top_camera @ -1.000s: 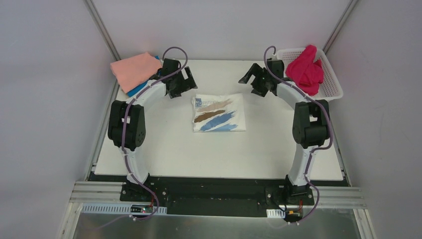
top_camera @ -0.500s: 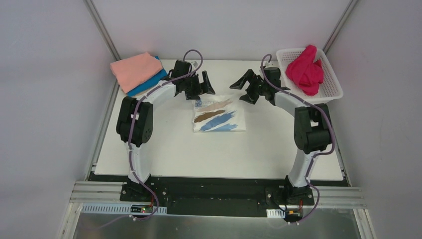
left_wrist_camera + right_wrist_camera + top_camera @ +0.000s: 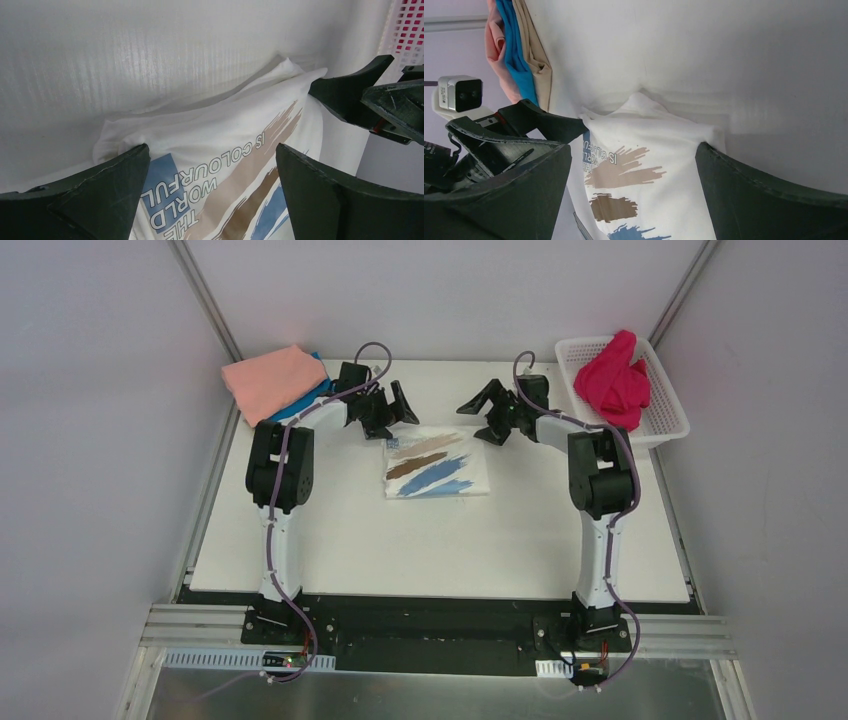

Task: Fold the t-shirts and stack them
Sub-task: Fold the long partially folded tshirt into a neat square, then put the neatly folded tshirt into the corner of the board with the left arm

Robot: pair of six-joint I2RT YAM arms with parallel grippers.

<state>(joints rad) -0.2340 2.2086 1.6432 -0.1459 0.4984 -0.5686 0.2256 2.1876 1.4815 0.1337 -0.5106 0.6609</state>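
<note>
Wide open and empty, the left gripper [image 3: 397,417] and right gripper [image 3: 480,421] are bracketing the far corners of the white tee [image 3: 437,467]; pinch all layers evenly.

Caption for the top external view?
Both arms' open jaws at far corners of folded printed tee; salmon tee stacked on blue tee, magenta tee in basket.
</note>
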